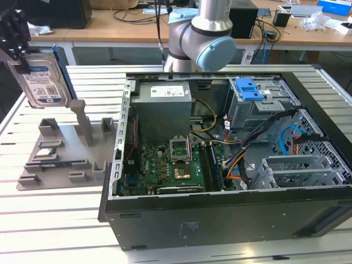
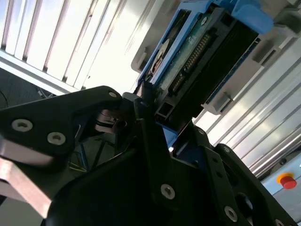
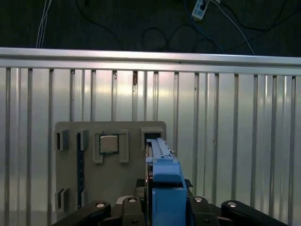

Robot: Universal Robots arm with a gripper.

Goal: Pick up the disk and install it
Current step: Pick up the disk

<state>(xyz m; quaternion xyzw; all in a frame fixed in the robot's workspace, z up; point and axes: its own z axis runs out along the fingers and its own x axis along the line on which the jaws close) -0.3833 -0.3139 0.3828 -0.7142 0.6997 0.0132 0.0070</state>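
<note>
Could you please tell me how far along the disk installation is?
Pickup looks done: the gripper holds the silver metal disk in its blue plastic bracket clear above the grey fixture tray. Left: it is not yet in the open black computer case.

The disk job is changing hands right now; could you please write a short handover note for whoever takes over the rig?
The gripper is shut on the disk, clamping its upper end.
The disk hangs on edge in the air over the grey tray, at the exterior view's left, apart from the open computer case.
Done: the disk is picked up and clear of the tray.
Left: installation; the disk is not yet in the case.
</note>
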